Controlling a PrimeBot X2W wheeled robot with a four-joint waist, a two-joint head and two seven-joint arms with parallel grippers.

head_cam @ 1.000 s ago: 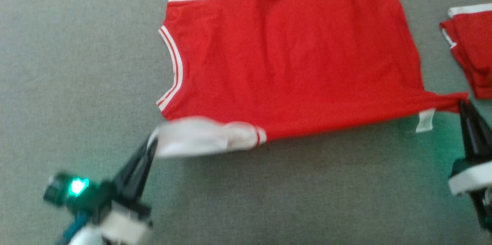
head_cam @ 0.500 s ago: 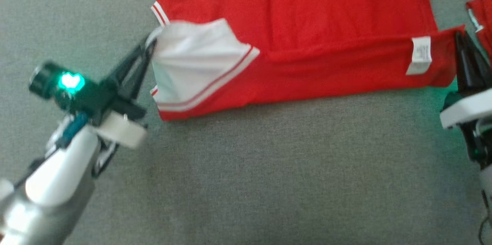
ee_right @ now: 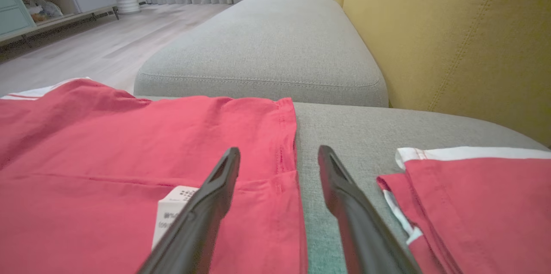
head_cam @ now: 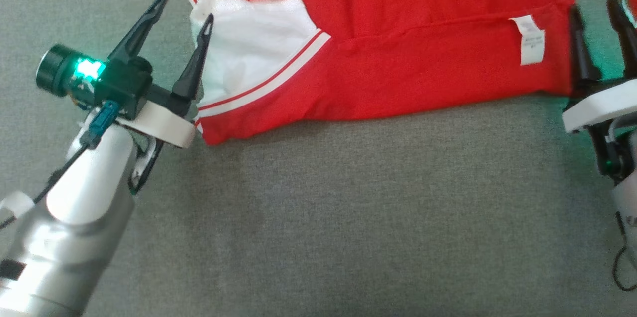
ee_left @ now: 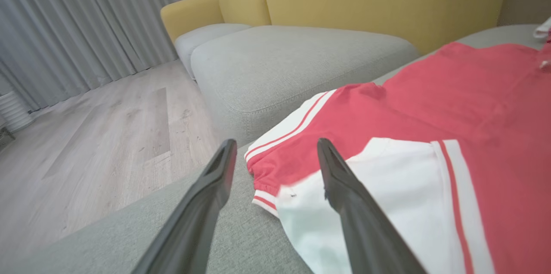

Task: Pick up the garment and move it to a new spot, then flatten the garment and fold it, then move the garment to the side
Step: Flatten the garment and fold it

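Here we are at the grey sofa cushion [head_cam: 348, 217], and the red garment [head_cam: 398, 18] lies spread flat across twelve o'clock of the head view, its near edge doubled over onto the body in a long band. The left gripper [head_cam: 186, 6] sits at ten o'clock with its fingers wide apart, gripping nothing: one tip is over the edge of the white sleeve [head_cam: 249, 43], the other over bare cushion just beside it. Whether that tip touches the cloth, I cannot tell. Across at two o'clock the right gripper [head_cam: 593, 6] is spread too and empty, straddling the garment's side hem. One finger is over the red cloth near the white label [head_cam: 531, 41], its partner over the grey strip between this garment and a second red garment [ee_right: 482, 209], folded, at four o'clock of the right wrist view. Behind rises the yellow backrest [ee_right: 430, 29].
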